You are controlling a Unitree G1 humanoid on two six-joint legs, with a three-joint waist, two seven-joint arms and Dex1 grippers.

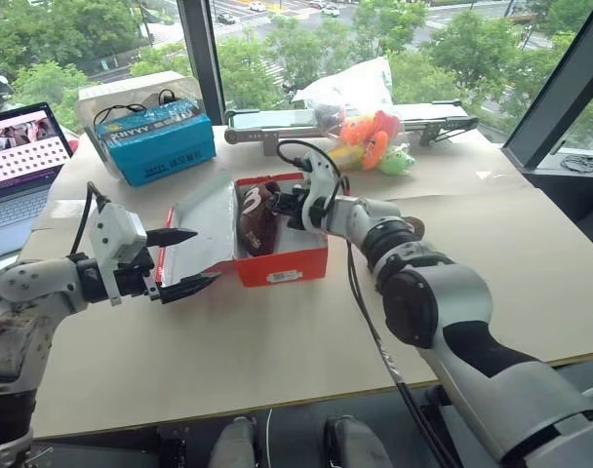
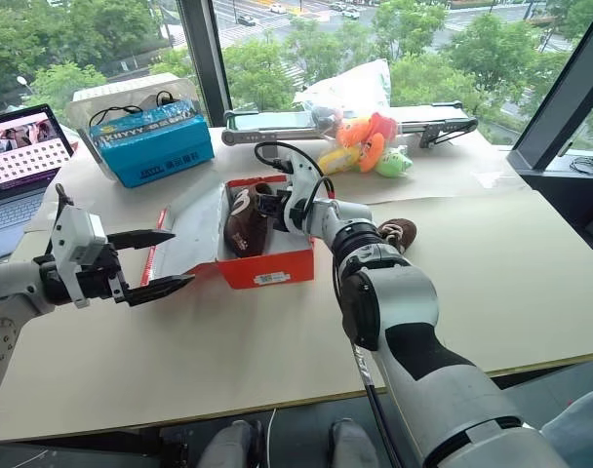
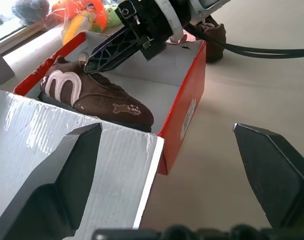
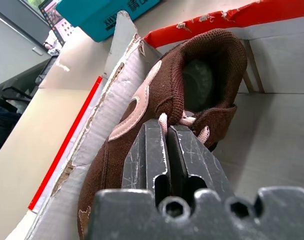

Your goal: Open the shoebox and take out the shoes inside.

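Cardboard comes first, nearest the robot: the left gripper (image 1: 182, 263) hangs with its two black fingers spread wide and holding nothing, just beside the flung-back lid (image 1: 201, 226) of the shoebox (image 1: 282, 265). The lid lies open toward the robot's left, its white inner face up, so the box needs no more opening.

The shoebox itself is red outside and white inside, with a small white label on its near end. It looks light and thin-walled — likely to slide on the paper-covered table (image 1: 277, 351) if a shoe drags against it.

Inside it lies a small brown suede-like shoe (image 3: 92, 97) with a pale pink curved marking on its side and pale laces. It should be soft, light and easy to deform. The right gripper (image 4: 167, 150) is pinched shut on it at the laces and tongue, by the padded collar. That is a thin hold — a lace can slip or let the shoe swing, so the collar rim would likely be the surer place to grip.

Beyond the arm, a second brown shoe (image 2: 396, 234) seems to rest on the table outside the box, though it is partly hidden.
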